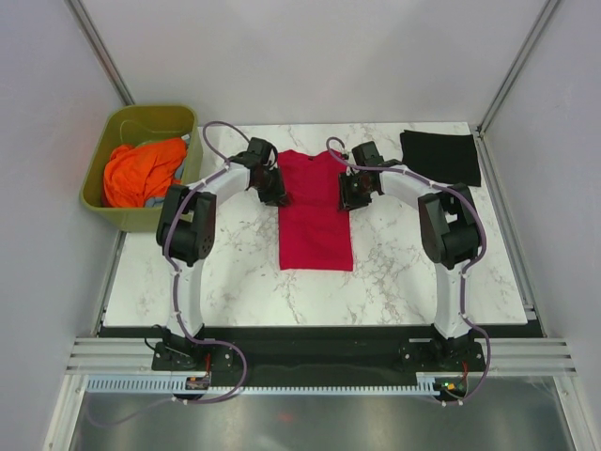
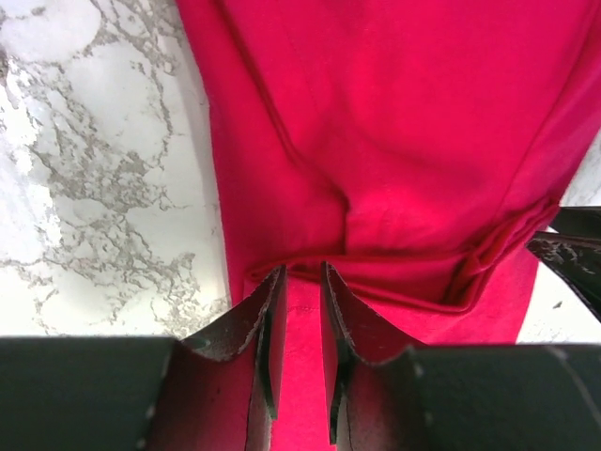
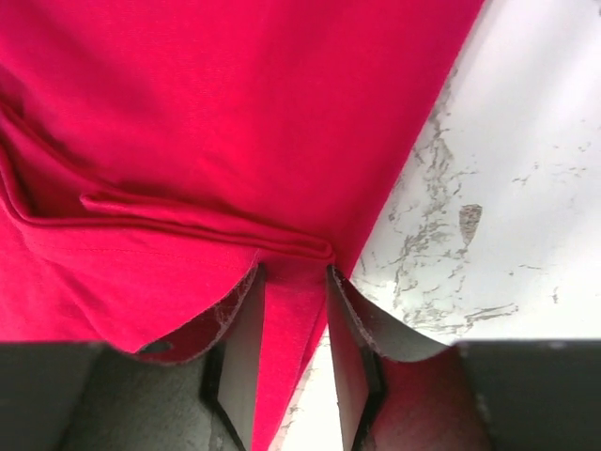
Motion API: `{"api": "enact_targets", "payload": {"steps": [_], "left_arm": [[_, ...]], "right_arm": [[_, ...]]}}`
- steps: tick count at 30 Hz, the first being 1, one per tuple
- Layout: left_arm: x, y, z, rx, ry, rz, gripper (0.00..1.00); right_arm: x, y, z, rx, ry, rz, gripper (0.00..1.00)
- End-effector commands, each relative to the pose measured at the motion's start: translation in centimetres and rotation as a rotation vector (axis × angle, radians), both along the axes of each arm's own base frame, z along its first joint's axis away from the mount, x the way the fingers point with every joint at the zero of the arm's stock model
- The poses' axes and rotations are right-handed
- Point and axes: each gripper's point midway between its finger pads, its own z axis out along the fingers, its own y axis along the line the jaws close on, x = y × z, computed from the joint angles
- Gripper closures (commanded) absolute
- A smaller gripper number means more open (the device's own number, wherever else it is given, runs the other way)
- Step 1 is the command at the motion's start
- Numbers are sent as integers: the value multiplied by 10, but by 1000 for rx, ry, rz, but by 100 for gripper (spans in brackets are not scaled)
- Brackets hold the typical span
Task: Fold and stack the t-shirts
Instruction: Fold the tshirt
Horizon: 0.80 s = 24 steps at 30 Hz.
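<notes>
Layout: puts red t-shirt [image 1: 315,225] at middle of table [image 1: 235,272], long axis near-to-far; sets left hand [image 1: 273,190] and right hand [image 1: 351,194] equally close at mid side edges, both narrow astride cloth, grip impossible to tell.

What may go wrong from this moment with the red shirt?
1. The left fingers and right fingers straddle only thin edge folds of the red t-shirt; the cloth may slip out when lifted.
2. If one side rises first, the fold may come out crooked.
</notes>
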Motion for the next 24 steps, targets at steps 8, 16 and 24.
{"api": "enact_targets", "payload": {"steps": [8,16,24], "left_arm": [[11,14,-19,100,-37,2,71],[19,8,38,62,-126,-26,60],[-31,14,107,63,-116,3,46]], "right_arm": [[16,-20,-5,-104,-49,-54,100],[23,-13,30,-39,-89,-92,100],[-19,-4,70,126,14,-224,61]]}}
